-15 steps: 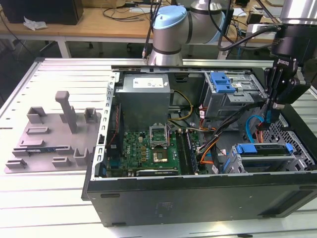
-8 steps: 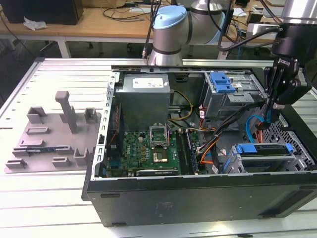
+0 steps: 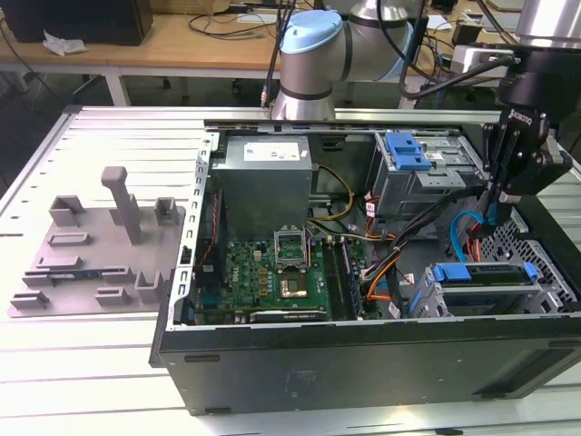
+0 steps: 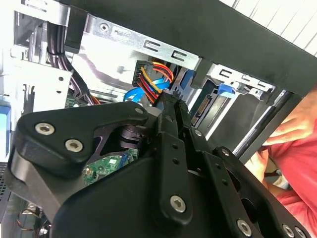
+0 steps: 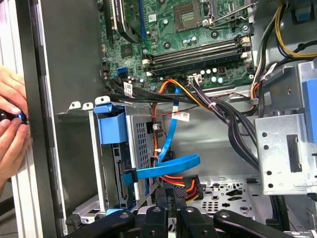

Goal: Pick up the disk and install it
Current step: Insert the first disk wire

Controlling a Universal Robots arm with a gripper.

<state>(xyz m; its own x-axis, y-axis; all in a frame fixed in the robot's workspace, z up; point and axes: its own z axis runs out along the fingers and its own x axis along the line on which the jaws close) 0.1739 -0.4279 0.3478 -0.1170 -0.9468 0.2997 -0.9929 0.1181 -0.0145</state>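
Observation:
The disk, silver with a bright blue frame, lies in the metal drive cage at the open computer case's front corner on the exterior view's right. Its blue frame end shows in the first wrist view, and a blue corner in the second. My gripper hangs inside the case just behind that cage, apart from the disk. Its fingers stand nearly shut, gripper and gripper in both wrist views, with the tips right beside a black connector carrying red, yellow and orange wires. I cannot tell if they pinch it.
A flat blue cable loops just over the fingertips. Black cable bundles cross to the motherboard. A second bay with a blue tab stands behind. A person's hands rest at the case's outer wall. A grey fixture plate lies beside the case.

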